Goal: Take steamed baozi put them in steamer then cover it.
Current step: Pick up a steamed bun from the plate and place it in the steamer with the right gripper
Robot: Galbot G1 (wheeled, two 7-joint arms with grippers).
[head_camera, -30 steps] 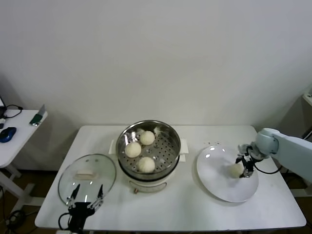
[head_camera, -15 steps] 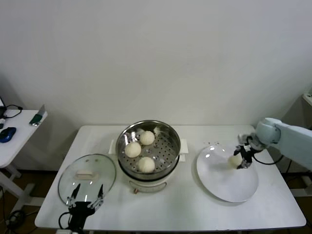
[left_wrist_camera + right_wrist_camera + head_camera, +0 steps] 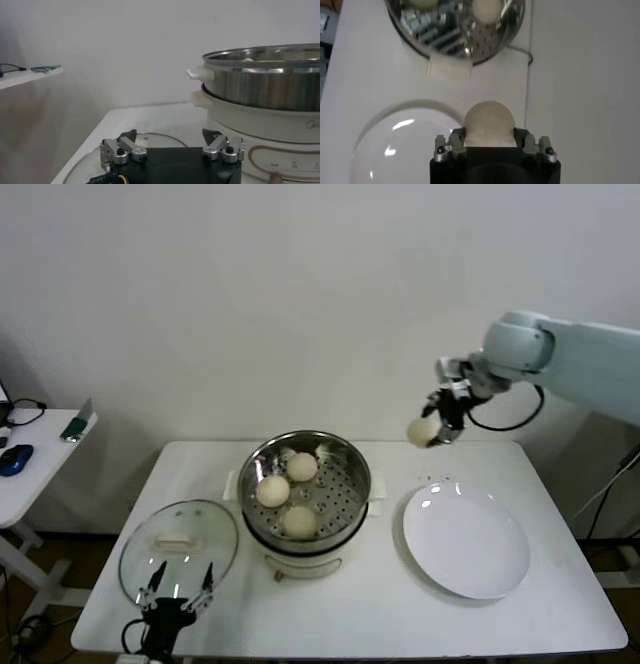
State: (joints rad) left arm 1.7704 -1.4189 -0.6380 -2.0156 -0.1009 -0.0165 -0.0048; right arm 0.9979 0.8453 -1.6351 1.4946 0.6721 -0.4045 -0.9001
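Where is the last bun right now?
The fourth baozi is up in the air in the right tool, above the table between the steamer and white plate.

A white table [image 3: 400, 614] fills the lower middle of the head view. On it at about 4 o'clock lies a flat white plate [image 3: 466, 541], bare. At 9 o'clock stands a second, smaller white table [image 3: 40, 474], carrying a blue mouse [image 3: 15, 458], a black cable [image 3: 25, 410] and a green-dark object [image 3: 76, 425] (too small to identify). A plain wall [image 3: 300, 304] is behind.
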